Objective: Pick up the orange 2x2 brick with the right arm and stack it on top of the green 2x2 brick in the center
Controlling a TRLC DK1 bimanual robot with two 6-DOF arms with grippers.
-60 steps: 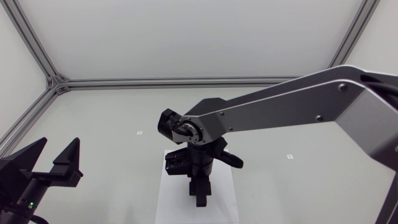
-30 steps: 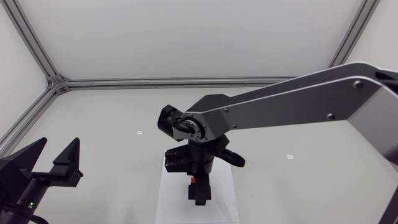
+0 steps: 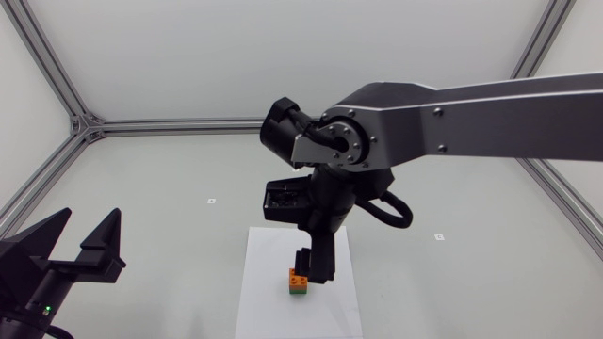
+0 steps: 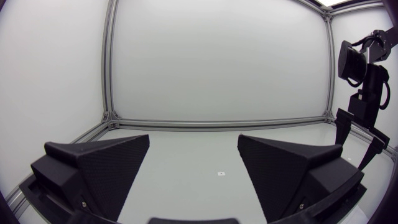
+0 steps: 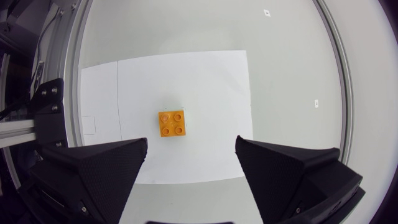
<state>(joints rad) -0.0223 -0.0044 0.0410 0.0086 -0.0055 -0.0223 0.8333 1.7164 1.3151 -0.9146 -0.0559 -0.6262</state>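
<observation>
White surface (image 3: 170, 217) with 1 paper sheet (image 3: 264, 306), on which 1 orange brick (image 3: 299, 277) sits stacked on 1 green brick (image 3: 299, 291). Of the 2 arms, the right arm (image 3: 452, 104) hangs over the stack with jaws apart and clear of the orange brick, while the left arm (image 3: 33, 282) rests off to the left side with jaws apart and empty. Step in hand appears to be the retreat: lift straight up, jaws wide, so neither finger grazes the stack, which looks squarely seated from above.
</observation>
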